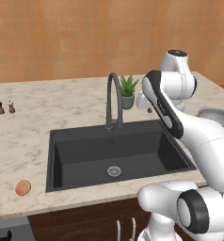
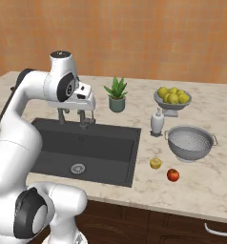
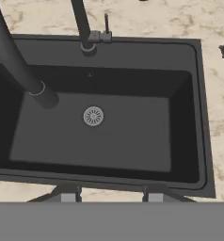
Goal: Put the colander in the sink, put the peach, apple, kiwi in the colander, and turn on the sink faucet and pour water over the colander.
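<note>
**Right base view: gripper hangs over the sink, colander and fruit wait on the counter**

Right base view puts the apple (image 2: 172, 175) nearest, on the marble counter (image 2: 201, 186) to the right of the sink (image 2: 118, 162). Just beside it, a little closer to the basin, sits the kiwi (image 2: 155, 163). Behind both stands the colander (image 2: 190, 142), upright on the counter and apart from the fruit. A white bottle (image 2: 157, 121) stands near its left rim. Farther back rests a grey footed bowl (image 2: 172, 103) heaped with yellow-green fruits, and a small potted plant (image 2: 117, 96) stands at the back of the sink.

From the left base view the peach (image 1: 22, 188) lies on the counter at the sink's front left corner, well apart from the other fruit. Two small shakers (image 1: 5, 107) stand far to the left.

The gripper (image 2: 72, 119) hangs above the middle of the basin, pointing down, its fingers (image 3: 69, 195) partly apart and holding nothing. Looking down from the hand, the black basin holds only its round silver drain (image 3: 93, 116).

The sink faucet (image 1: 114, 101) rises from the back rim, its spout arched over the basin.
</note>
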